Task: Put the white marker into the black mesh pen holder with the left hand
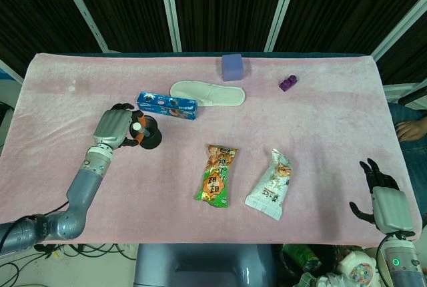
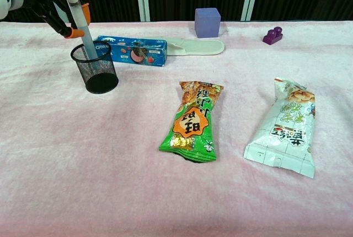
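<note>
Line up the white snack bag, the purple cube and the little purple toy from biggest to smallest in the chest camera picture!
1. White snack bag, though it is nearest the camera.
2. Purple cube.
3. Little purple toy.
</note>
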`<state>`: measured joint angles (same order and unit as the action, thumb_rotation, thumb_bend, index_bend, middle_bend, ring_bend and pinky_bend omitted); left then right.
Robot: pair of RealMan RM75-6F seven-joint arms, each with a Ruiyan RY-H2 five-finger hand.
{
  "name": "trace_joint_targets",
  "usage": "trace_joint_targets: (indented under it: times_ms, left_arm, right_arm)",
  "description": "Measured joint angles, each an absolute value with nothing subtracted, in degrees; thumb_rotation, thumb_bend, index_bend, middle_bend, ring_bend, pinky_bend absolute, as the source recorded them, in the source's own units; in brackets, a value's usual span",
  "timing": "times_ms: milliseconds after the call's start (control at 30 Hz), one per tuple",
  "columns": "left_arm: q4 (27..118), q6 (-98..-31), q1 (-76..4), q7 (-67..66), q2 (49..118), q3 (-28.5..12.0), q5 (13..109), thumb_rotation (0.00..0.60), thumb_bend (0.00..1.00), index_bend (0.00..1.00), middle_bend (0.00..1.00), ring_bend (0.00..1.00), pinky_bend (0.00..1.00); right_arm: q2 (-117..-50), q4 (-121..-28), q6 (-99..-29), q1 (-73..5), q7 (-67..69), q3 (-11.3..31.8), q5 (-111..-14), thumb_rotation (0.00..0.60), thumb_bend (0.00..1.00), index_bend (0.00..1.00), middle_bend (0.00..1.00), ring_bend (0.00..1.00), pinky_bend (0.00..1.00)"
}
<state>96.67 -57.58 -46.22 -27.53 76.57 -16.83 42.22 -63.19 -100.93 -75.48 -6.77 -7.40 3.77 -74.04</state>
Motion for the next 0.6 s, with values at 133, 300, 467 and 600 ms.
trace_joint_targets:
  times_ms: [133, 300, 467, 600]
  left_arm:
    - [95.2, -59.2, -47.5, -31.3, 78.2, -15.6, 40.8, 0.6, 0.42, 0.62, 0.59, 0.18, 0.17]
    - [91.1, -60.9, -49.4, -35.5, 81.6, -13.9, 40.0, 0.6, 0.42, 0.62, 0.59, 0.18, 0.17]
    - [89.0, -61.7, -50.3, -37.8, 83.3, -12.7, 39.4, 0.6, 0.42, 0.62, 0.59, 0.18, 0.17]
    - [88.2, -61.9, -50.5, -38.9, 84.1, -12.1, 38.4, 0.6, 0.42, 0.6, 0.58, 0.18, 0.16]
  right_arm:
    - [-63.3, -100.8, -75.8, -6.8, -7.5, 3.8, -74.2, 0.6, 0.18, 0.0, 0.02, 0.18, 0.16]
    - [-63.4, -100.7, -75.7, -6.8, -7.6, 3.9, -74.1, 0.6, 0.18, 0.0, 0.02, 0.18, 0.16]
    - [-63.3, -100.8, -75.8, -6.8, -7.6, 3.9, -74.1, 0.6, 0.18, 0.0, 0.02, 0.18, 0.16]
    - [-63.3, -100.8, -75.8, -6.8, -7.6, 3.9, -74.2, 0.6, 0.18, 0.0, 0.02, 0.18, 0.16]
